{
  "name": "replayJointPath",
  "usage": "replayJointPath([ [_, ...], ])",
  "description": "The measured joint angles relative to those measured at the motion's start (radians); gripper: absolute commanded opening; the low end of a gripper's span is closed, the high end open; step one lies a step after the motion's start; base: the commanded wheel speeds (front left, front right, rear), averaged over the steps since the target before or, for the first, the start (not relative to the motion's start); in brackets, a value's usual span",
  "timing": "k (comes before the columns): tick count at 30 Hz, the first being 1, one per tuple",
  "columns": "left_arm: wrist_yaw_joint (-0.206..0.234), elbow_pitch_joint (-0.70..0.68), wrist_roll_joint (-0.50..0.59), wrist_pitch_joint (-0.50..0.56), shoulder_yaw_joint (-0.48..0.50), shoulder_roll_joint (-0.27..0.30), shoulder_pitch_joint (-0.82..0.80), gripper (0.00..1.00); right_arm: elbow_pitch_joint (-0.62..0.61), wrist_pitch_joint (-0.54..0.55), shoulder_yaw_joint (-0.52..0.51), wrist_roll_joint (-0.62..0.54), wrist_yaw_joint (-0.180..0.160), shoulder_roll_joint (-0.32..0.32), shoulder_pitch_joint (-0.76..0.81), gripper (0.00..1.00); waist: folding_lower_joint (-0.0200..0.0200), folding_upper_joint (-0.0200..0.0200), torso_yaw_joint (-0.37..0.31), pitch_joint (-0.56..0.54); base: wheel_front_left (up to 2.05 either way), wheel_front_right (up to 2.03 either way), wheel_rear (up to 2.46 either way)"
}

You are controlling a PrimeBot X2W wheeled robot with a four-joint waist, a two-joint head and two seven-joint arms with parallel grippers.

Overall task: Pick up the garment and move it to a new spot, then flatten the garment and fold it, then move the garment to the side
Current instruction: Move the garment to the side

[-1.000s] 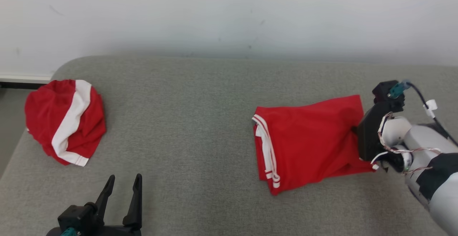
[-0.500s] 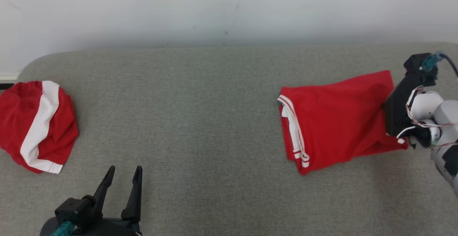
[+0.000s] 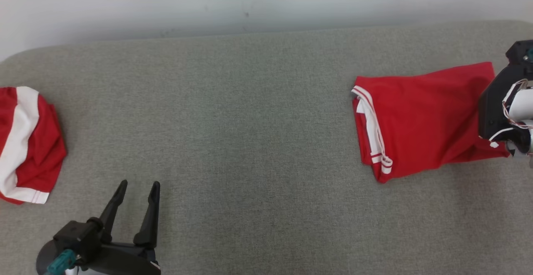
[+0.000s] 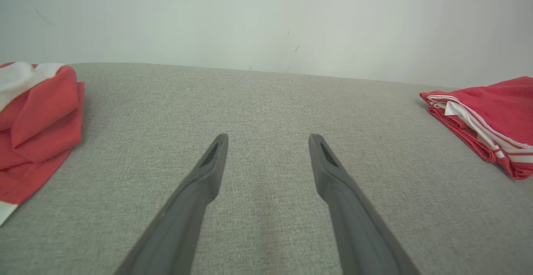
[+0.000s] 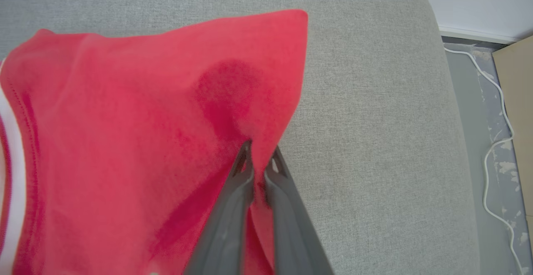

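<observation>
Pinches the right edge of the folded garment [image 3: 420,116] in closed right fingers [image 5: 239,196], at the cushion's [image 3: 250,121] right end. Holds left fingers [image 3: 149,212] spread and empty at front left, apart from a bunched garment [image 3: 25,141].

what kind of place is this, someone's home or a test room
Probably a bare indoor test room rather than a lived-in home: a grey fabric-covered pad against a blank white wall, and a loose white cable lying on a scuffed grey floor.

No readable text, label, brand, number or sign appears on anything here.
</observation>
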Motion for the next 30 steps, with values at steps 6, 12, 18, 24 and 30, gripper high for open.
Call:
replayJointPath([
  [6,-0.005,-0.011,0.001,0.0,0.012,0.016,-0.015,1.0,0.021,-0.013,0.0,-0.011,-0.015,0.001,-0.018,0.0,0.0,0.0,-0.026,0.032,0.0,0.0,0.0],
  [12,-0.008,-0.021,0.006,0.0,0.012,0.016,-0.021,1.0,0.042,-0.029,0.004,-0.027,-0.015,-0.006,-0.053,0.0,0.0,0.0,-0.048,0.056,0.0,0.0,0.0],
  [18,-0.017,-0.032,0.009,0.0,0.009,0.021,-0.054,1.0,0.06,-0.051,0.007,-0.047,-0.029,-0.04,-0.057,0.0,0.0,-0.0001,-0.061,0.091,0.0,0.0,0.0],
  [24,-0.022,-0.038,0.009,0.0,0.007,0.024,-0.059,1.0,0.077,-0.078,0.01,-0.066,-0.038,-0.063,-0.079,0.0,-0.0001,-0.0001,-0.058,0.123,0.0,0.0,0.0],
  [30,-0.026,-0.04,0.01,0.0,0.007,0.028,-0.091,1.0,0.09,-0.105,0.024,-0.105,-0.05,-0.097,-0.1,0.0,0.0,-0.0001,-0.041,0.15,0.0,0.0,0.0],
])
